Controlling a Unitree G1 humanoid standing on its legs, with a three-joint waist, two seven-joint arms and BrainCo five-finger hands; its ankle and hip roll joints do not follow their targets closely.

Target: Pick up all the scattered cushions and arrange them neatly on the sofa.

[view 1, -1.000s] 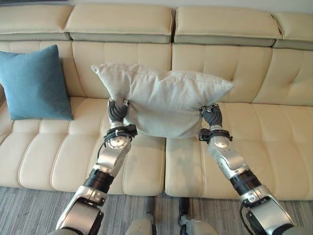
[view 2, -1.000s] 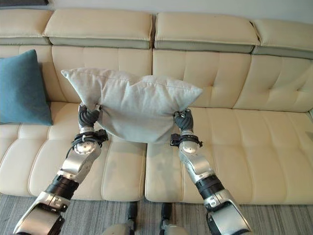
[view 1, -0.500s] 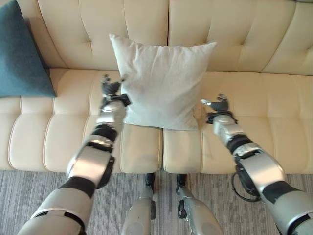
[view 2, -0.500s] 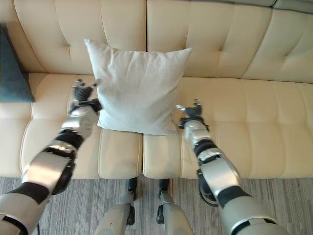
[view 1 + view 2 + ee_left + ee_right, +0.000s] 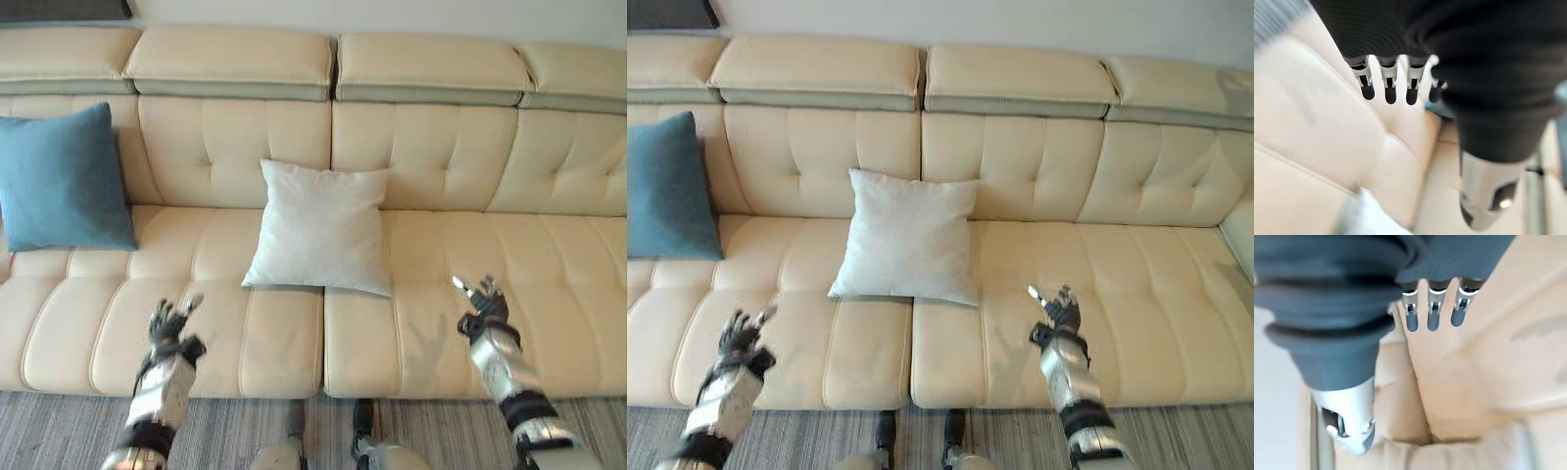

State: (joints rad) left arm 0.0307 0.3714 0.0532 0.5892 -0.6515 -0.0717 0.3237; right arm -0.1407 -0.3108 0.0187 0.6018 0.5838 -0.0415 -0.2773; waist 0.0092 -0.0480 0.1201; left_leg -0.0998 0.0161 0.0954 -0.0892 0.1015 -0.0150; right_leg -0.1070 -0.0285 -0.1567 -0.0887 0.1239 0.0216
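— Cream leather all round: the sofa (image 5: 421,323) runs the full width, tufted back, padded headrests along the top. Where's the cushion?

— White cushion (image 5: 321,227) sits near the middle, its lower edge on the seat, its top leaning on the backrest, straddling the seam between two seat sections. Nothing touches it.

— And the other one?

— Blue cushion (image 5: 65,177) stands well apart at the robot's far left, propped upright against the backrest.

— Hands?

— Left hand (image 5: 168,322) hangs over the front of the seat, down and to the left of the white cushion, fingers straight and spread, holding nothing. Right hand (image 5: 484,303) is over the seat to the cushion's right, also low and near the front edge, fingers apart and empty.

— Do the wrist views agree?

— Yes. In the left wrist view the dark-tipped fingers (image 5: 1388,85) stand straight in a row over bare leather. In the right wrist view the fingers (image 5: 1433,311) do the same above a seat seam.

— Anything between the hands and the cushion?

— Only open seat leather. Striped grey carpet (image 5: 225,431) shows below the sofa's front edge.
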